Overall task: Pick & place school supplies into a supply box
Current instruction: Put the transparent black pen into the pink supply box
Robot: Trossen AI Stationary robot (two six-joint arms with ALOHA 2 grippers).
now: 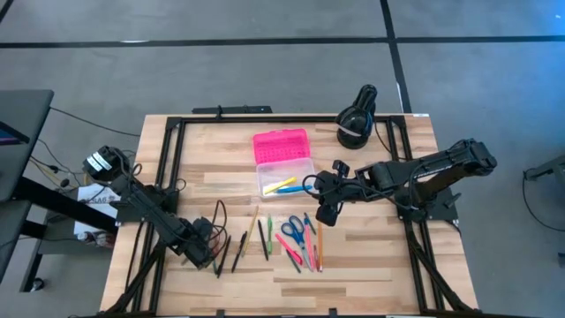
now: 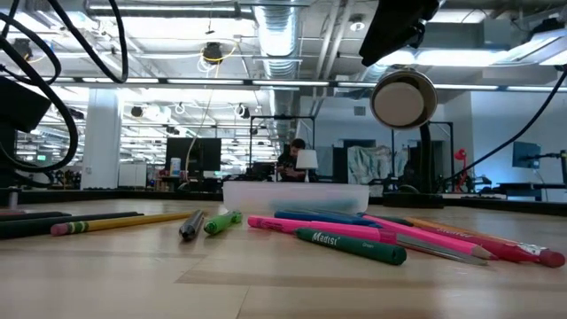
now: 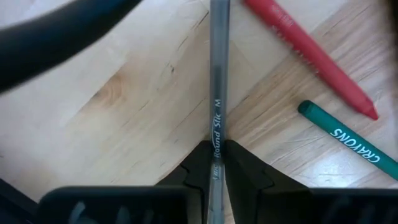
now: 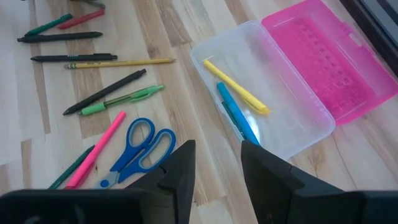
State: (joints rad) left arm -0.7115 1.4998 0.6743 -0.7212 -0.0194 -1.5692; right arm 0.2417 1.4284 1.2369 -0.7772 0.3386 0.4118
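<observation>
While my left end effector (image 1: 205, 250) sits low at the near left of the desk (image 1: 371, 265) in the high view, among the dark pens lying there, my right end effector (image 1: 325, 205) hangs just beside the supply box (image 1: 284, 162), whose pink lid lies folded back and whose clear base already holds a yellow and a blue piece.

In the low view, the supply box (image 2: 295, 195) stands beyond a spread of pens and crayons, well clear of my left side.

From my left wrist, my fingers (image 3: 249, 171) are clenched on a grey pen (image 3: 217, 81) near its middle, with a red crayon (image 3: 308, 50) and a green crayon (image 3: 348, 140) close by. I should lift straight up, keeping the pen level, since so near-the-middle a hold should let it balance.

From my right wrist, that end effector (image 4: 217, 165) is released and empty, above the desk between the blue scissors (image 4: 140, 149) and the box; I would keep it clear of my path.
</observation>
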